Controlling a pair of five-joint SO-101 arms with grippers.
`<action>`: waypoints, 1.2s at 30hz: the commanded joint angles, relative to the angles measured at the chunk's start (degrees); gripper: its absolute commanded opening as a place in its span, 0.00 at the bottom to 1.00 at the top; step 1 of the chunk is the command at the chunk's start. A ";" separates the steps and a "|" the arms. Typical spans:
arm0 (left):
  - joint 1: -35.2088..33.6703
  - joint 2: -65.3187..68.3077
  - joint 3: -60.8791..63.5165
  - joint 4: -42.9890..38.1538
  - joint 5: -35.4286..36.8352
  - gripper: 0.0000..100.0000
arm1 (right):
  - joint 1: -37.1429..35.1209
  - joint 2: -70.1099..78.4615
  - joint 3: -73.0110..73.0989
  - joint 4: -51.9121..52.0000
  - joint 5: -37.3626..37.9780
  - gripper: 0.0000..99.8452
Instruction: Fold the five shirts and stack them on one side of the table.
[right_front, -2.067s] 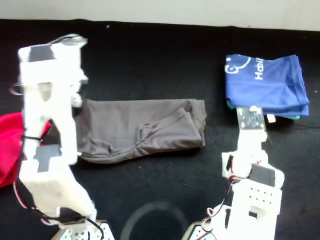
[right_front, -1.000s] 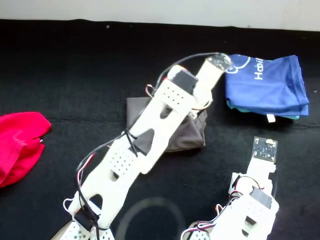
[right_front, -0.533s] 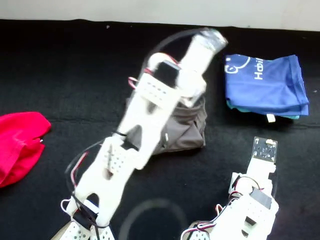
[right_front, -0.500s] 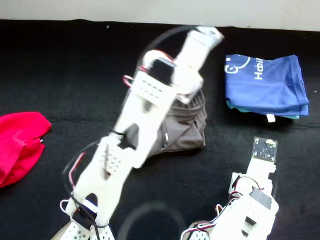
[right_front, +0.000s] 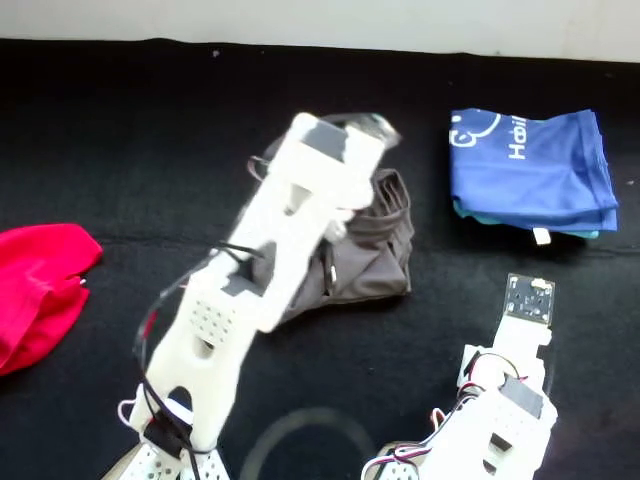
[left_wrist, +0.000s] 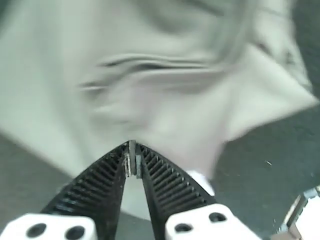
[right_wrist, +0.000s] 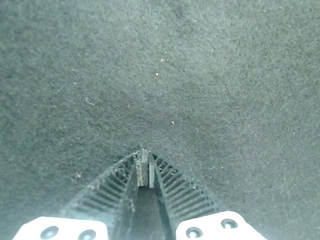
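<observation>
Folding step: the crosswise fold on the gray shirt (right_front: 375, 265) looked done.
Left pincer (left_wrist: 131, 162): closed tip to tip right above the gray shirt; I couldn't spot any cloth caught in it.
Right pincer (right_wrist: 145, 172): closed too, holding nothing, over bare table (right_front: 150, 120).
What changed: two seconds earlier the shirt lay stretched out long, with the left arm (right_front: 215, 320) at its end by the red shirt (right_front: 35, 285). The arm swung across, the shirt ended up half as long, and in the last half second the arm pulled back from its far reach. The right arm (right_front: 505, 410) backed off the blue stack (right_front: 530, 165), then sat parked.
What it meant: my guess, gray was nearly ready but rucked up on the side past the left pincer toward the stack, so it wanted smoothing before going on top. Red was a loose heap, not started.
Edges: the stack sat off past the left pincer, with a narrow strip of bare table between it and gray; the table's far edge ran beyond both.
Open room: plenty of bare table beyond the left pincer and back toward red; the right pincer sat on the stack's near side, apart from it.
</observation>
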 joint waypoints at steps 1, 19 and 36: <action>6.11 -3.56 4.44 -3.16 0.26 0.01 | 0.22 -0.04 0.84 -0.84 0.62 0.01; -1.54 -13.14 -2.15 0.79 0.26 0.01 | 0.22 -0.04 0.84 -0.84 0.62 0.01; 6.90 2.77 -0.48 -3.25 4.31 0.01 | 0.22 -0.04 0.84 -0.84 0.62 0.01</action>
